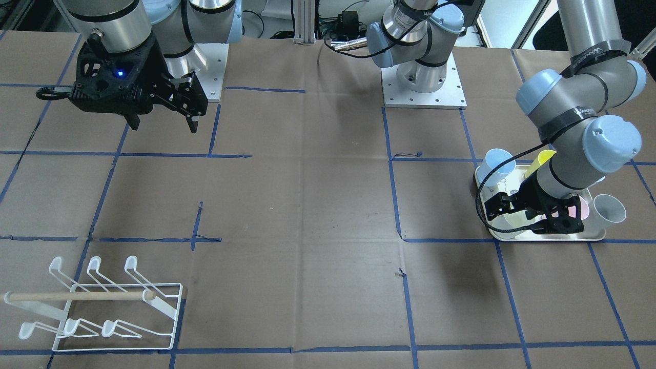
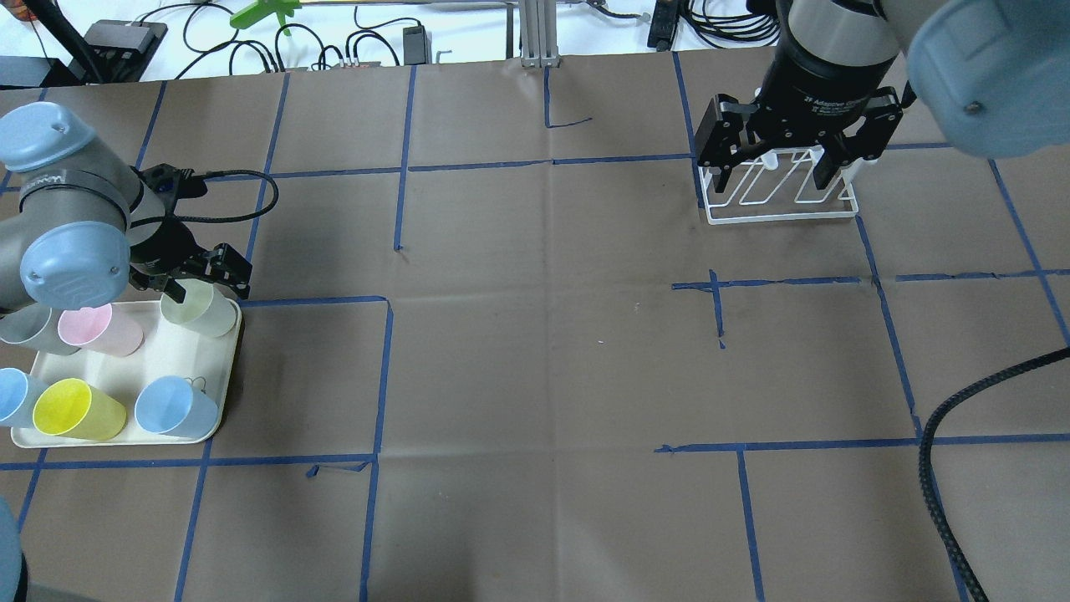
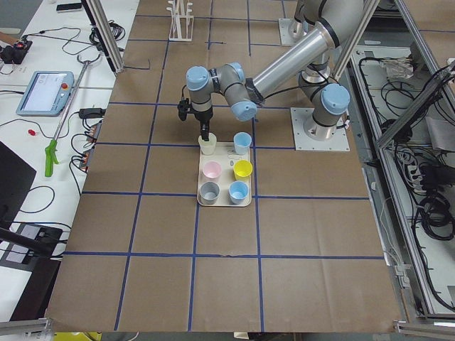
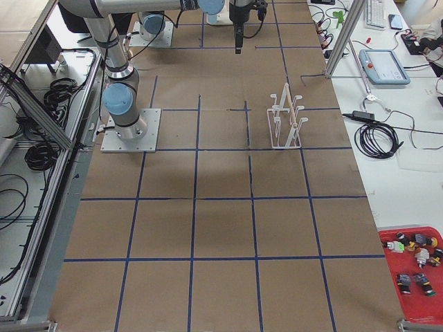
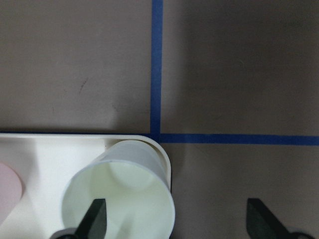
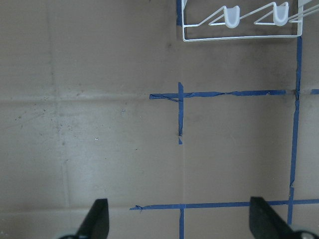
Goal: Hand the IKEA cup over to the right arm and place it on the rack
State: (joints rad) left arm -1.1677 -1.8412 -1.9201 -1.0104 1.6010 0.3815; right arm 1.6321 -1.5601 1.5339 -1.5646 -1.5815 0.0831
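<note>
one tray (image 2: 159, 355) sits at the robot's left end of the table (image 2: 543, 351) with six cups standing mouth up in it: two blue (image 2: 171, 410) (image 2: 12, 393), one yellow (image 2: 75, 410), one pink (image 2: 92, 328), one grey (image 2: 25, 328) and one pale cup (image 2: 199, 308). the pale cup stands in the tray's far corner, on the side nearest the table's middle.

the left gripper (image 5: 177, 220) hangs over that corner with its two fingers spread wide. one fingertip is above the cup's mouth and the other is over the bare table past the tray's edge. i cannot tell whether either touches the cup.

one white wire rack (image 1: 161, 306) stands at the far right of the table, with six upturned prongs and one wooden dowel (image 1: 77, 295) across it. nothing hangs on it.

the right gripper (image 1: 164, 124) hovers above the table near the rack, its two fingers spread apart and holding nothing. its black collar reads "2f adaptive". the black bands on the left arm (image 1: 584, 118) carry white lettering too small to make out.
</note>
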